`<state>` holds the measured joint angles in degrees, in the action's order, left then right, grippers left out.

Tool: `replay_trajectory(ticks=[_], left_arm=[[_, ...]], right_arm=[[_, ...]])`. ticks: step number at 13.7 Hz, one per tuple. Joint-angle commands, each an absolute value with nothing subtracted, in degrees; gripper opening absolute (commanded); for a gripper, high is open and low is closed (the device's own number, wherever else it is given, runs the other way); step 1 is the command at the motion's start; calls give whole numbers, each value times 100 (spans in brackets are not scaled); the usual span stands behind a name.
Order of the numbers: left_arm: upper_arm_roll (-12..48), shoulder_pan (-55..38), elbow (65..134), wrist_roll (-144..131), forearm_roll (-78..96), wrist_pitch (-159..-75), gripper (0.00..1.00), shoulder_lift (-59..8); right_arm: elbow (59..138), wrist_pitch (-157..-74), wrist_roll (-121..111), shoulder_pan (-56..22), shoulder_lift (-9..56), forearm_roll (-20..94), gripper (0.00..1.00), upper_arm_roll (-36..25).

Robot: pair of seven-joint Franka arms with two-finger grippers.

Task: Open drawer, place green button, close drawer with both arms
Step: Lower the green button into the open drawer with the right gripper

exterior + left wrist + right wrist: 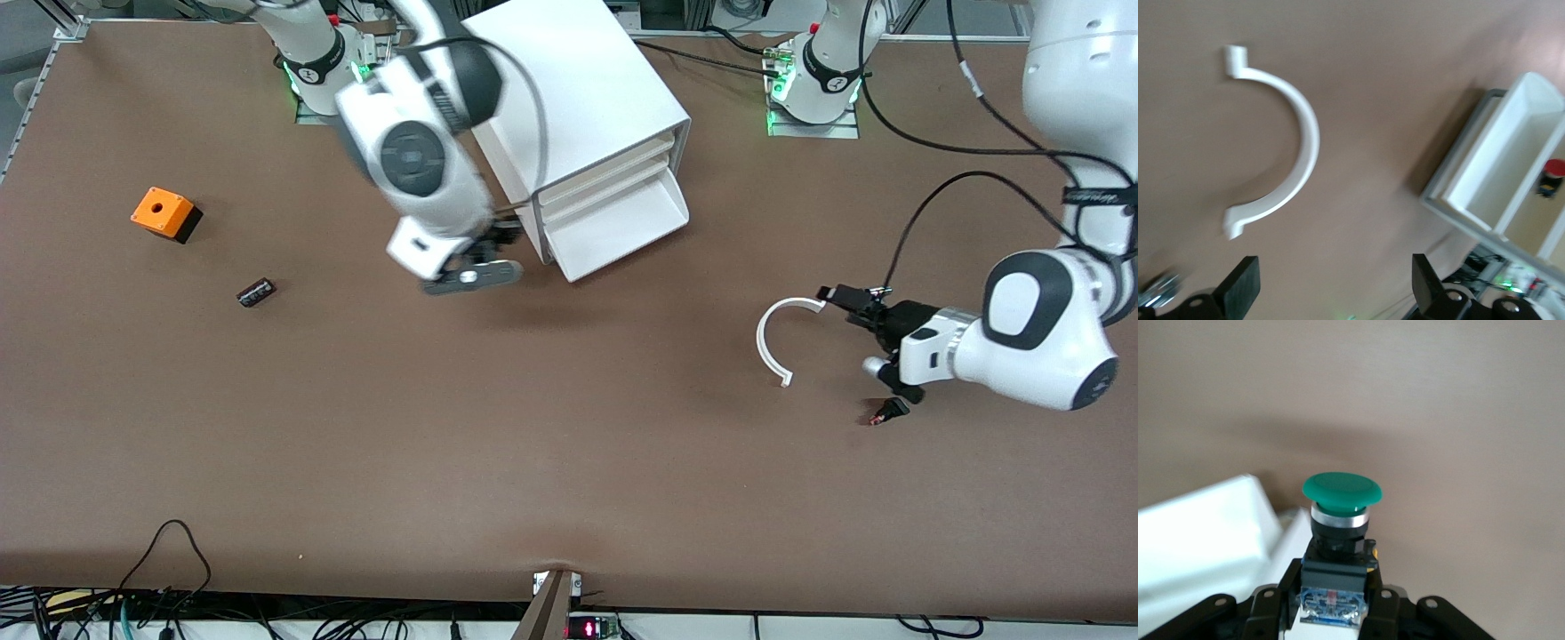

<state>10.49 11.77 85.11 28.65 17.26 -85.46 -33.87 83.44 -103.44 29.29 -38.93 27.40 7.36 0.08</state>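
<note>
The drawer point(622, 222) stands pulled out from the bottom of the white cabinet point(578, 98), its tray open and bare inside. The right gripper point(484, 258) hangs just beside the cabinet, at the corner nearest the right arm's end of the table, and it is clamped on the button point(1340, 527); the right wrist view shows the green cap upright above the dark body, pinched low down between the fingers point(1271, 603). The button is not yet over the tray. The left gripper point(876, 342) hovers over the table well apart from the cabinet, toward the left arm's end, with its fingers point(1238, 287) spread and nothing between them; a white curved handle piece point(767, 358) lies on the table just beside it. The left arm is moving. The main risk now is in the approach: the right gripper is very close to the cabinet's side, so a straight sweep toward the tray could knock the cabinet or shove the drawer askew. The hold sits low on the button, so a bump might tip it, and releasing from too high could let it bounce out of the shallow tray. An orange box point(164, 213) and a dark cylinder point(256, 292) lie well apart from the cabinet.
</note>
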Motion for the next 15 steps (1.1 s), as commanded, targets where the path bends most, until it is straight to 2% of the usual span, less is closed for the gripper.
replay_trajectory(ticks=[1,2,5,9,15], left_arm=[[1081,1248,8500,2786,865,-8569,100,-2849],[1081,1257,8325,2777,513,-8569,100,-2761],[1081,1257,7885,2865,-262,-8517,100,-2488],[1160,1248,7840,2455,-387,-8534,100,-2110],[1081,1231,7928,2136,-396,-8324,100,-1494]], right_arm=[[6675,-10169,3882,-4384,3882,773,0,-70],[6393,-10221,4146,-4508,4085,773,0,-70],[6363,-10626,4656,-4938,4315,739,0,-79],[6390,-10811,5641,-5317,4658,729,0,-88],[6670,-10512,6222,-5510,4632,791,0,-79]])
